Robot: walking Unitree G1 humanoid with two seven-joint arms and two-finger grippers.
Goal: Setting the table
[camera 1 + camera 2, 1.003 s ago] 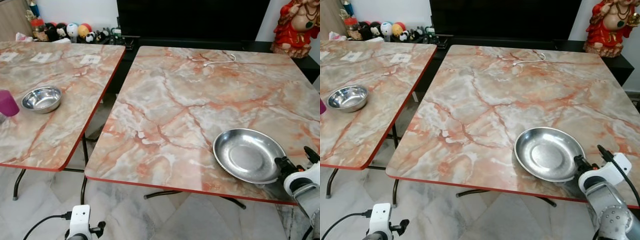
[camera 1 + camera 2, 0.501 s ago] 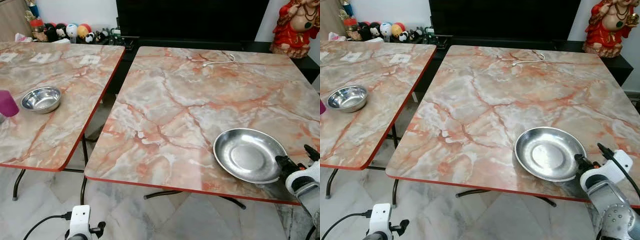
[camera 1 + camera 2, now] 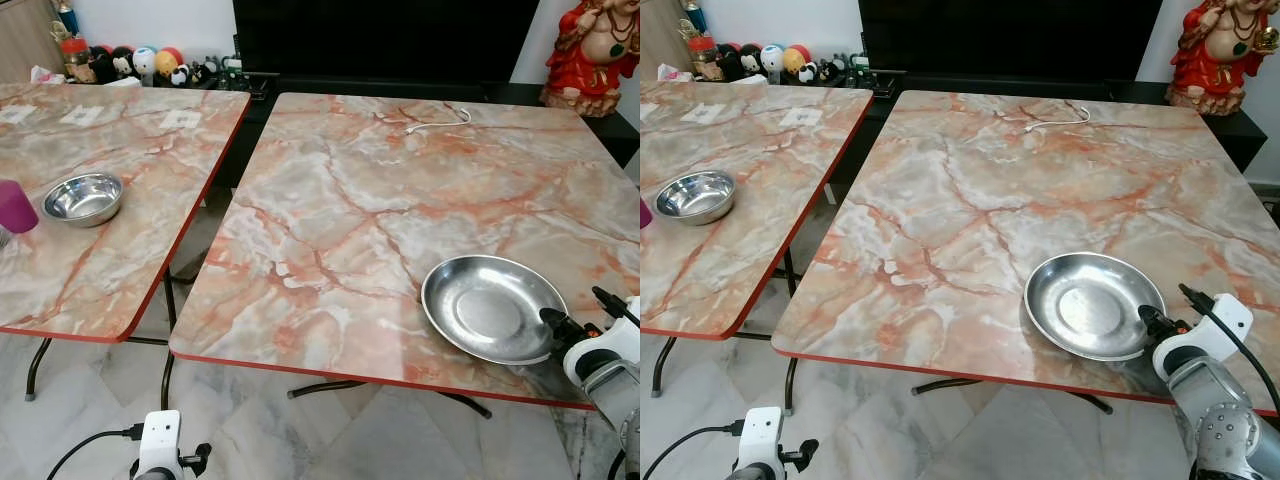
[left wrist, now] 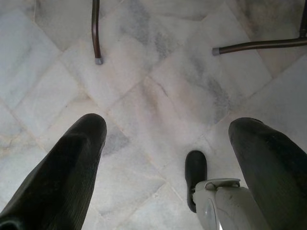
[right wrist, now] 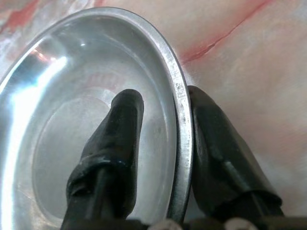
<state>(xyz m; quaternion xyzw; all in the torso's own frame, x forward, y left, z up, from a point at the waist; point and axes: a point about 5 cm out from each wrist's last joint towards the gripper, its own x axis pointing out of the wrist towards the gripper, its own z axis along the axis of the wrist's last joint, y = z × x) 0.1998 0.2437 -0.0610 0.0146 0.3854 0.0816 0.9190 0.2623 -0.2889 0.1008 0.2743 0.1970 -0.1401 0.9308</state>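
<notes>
— Where was the steel plate [image 3: 493,308] found?
— It was seen near the middle of the marble table's front edge, its rim pinched by the right gripper [image 5: 160,143]: one finger lay inside the dish, the other outside against the rim.

— And the left gripper [image 4: 168,158]?
— It was held low over the tiled floor [image 4: 158,96], fingers spread apart, nothing between them. A steel bowl [image 3: 83,197] and a purple cup [image 3: 15,206] were noted on the neighbouring table [image 3: 100,150].
</notes>
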